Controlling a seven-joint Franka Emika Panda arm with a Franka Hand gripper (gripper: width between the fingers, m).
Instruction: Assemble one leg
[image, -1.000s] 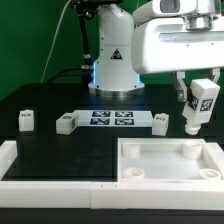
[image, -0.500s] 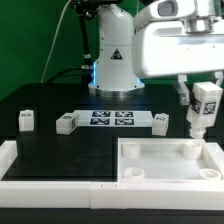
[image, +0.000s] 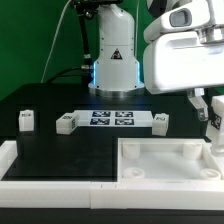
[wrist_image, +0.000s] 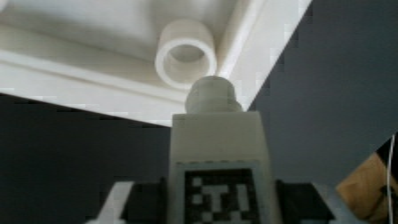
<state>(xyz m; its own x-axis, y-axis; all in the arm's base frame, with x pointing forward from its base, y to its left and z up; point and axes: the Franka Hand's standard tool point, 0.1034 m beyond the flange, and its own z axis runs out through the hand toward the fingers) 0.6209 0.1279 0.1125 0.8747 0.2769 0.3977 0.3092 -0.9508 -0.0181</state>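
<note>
My gripper (image: 212, 112) is shut on a white leg (image: 215, 130) at the exterior view's far right, above the near right corner of the white tray (image: 170, 170). In the wrist view the leg (wrist_image: 217, 140) stands between my fingers (wrist_image: 128, 200), its tag facing the camera and its round peg end pointing at a round corner socket (wrist_image: 183, 52) of the tray, apart from it. Three more legs lie on the black table: one at the exterior view's left (image: 26, 120), one beside it (image: 66, 123), one at the right (image: 159, 121).
The marker board (image: 112, 119) lies on the table between the loose legs. The robot base (image: 113, 60) stands behind it. A white rim (image: 50, 180) runs along the table's front and left side.
My gripper has moved toward the exterior view's right with the leg, and is now partly cut off by the picture's edge, over the tray's near right corner.
</note>
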